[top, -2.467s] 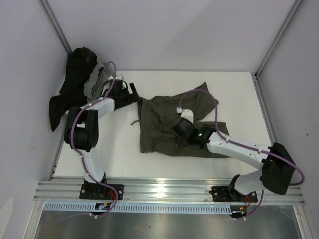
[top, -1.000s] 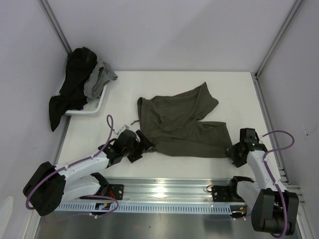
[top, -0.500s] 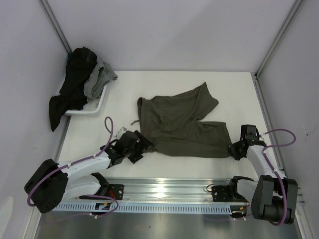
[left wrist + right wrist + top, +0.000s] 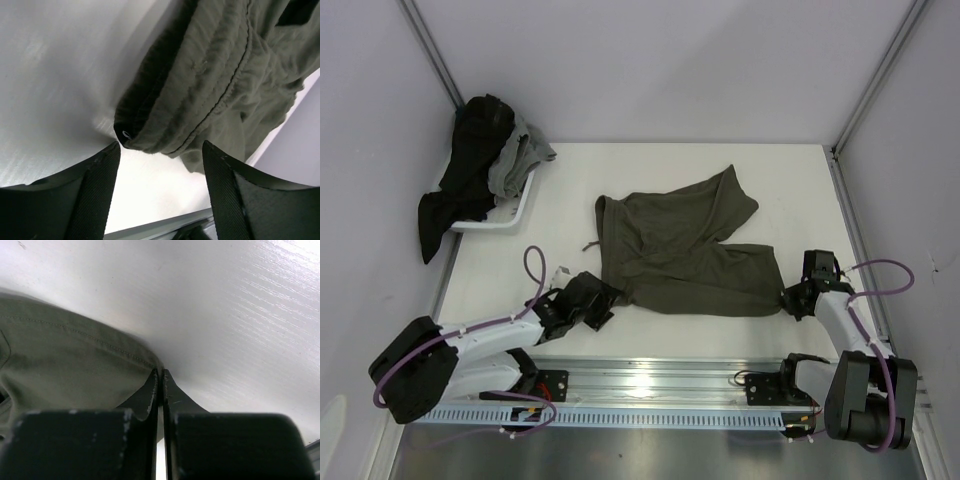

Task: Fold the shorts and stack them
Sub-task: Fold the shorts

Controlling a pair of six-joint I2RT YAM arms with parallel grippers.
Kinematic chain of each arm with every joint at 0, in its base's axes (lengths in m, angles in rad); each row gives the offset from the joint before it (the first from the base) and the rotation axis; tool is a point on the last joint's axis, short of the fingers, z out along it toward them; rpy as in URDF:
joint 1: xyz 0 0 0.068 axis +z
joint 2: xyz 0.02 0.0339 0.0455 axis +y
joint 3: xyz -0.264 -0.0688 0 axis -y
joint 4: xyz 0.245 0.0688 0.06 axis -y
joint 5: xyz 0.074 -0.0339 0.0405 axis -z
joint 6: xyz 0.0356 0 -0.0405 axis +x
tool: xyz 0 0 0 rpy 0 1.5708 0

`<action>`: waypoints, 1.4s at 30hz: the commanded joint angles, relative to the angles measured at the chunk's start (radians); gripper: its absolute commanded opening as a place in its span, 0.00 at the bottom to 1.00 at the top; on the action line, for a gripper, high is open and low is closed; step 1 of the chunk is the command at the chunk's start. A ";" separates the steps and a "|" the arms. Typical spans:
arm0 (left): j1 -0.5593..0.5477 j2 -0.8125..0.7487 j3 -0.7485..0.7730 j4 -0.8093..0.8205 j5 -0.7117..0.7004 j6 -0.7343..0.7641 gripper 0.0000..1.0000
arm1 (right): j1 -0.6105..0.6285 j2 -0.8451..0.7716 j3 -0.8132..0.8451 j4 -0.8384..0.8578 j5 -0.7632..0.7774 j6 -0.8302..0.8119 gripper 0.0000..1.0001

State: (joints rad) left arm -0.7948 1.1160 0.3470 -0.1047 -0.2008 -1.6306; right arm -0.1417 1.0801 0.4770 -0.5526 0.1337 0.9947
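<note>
The olive-green shorts lie spread flat in the middle of the white table, waistband to the left and legs to the right. My left gripper sits low at the near-left waistband corner. In the left wrist view that corner lies just ahead of my left gripper, and the black fingers stand wide apart on either side of it. My right gripper is at the near-right leg corner. In the right wrist view my right gripper is shut, pinching the edge of the hem.
A white tray at the back left holds a heap of dark and grey clothes that spills over its left edge. An aluminium rail runs along the near edge. Walls with metal posts close in the sides.
Both arms have come down to the shorts' near corners. The right jaws have closed at the hem. The left gripper has edged toward the waistband corner, and its fingers have narrowed a little.
</note>
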 commanded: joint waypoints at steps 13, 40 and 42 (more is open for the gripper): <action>-0.011 0.073 -0.028 -0.084 -0.255 -0.069 0.30 | -0.001 -0.089 0.074 -0.105 0.037 -0.053 0.00; -0.018 -0.429 0.058 -0.447 -0.055 0.080 0.00 | 0.053 -0.481 0.472 -0.497 0.159 -0.119 0.00; -0.017 -0.461 0.128 -0.496 -0.129 0.077 0.00 | 0.054 -0.401 0.501 -0.471 0.150 -0.136 0.00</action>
State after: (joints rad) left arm -0.8112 0.7013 0.3878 -0.4816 -0.2367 -1.5452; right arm -0.0887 0.5949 0.9192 -1.0878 0.2455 0.8955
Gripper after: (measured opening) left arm 0.026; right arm 0.010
